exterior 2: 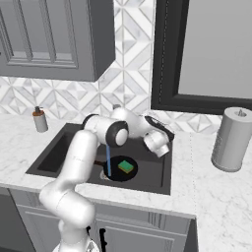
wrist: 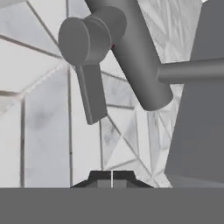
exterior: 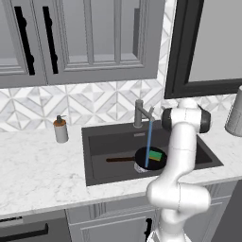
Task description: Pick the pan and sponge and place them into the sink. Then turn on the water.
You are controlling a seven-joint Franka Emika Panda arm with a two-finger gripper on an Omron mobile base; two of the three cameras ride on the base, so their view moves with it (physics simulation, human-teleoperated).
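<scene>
The black pan lies in the dark sink, its brown handle pointing left. On the pan rests the green and yellow sponge, also clear in the right base view as the sponge on the pan. A thin blue stream of water runs from the grey faucet down onto the pan. In the hand view my gripper is shut and holds nothing, close below the faucet's side lever without touching it. The faucet body crosses that view at a slant.
A soap dispenser stands on the marble counter left of the sink. A paper towel roll stands on the counter at the right. Upper cabinets and a dark window frame hang over the tiled back wall. My arm reaches across the sink.
</scene>
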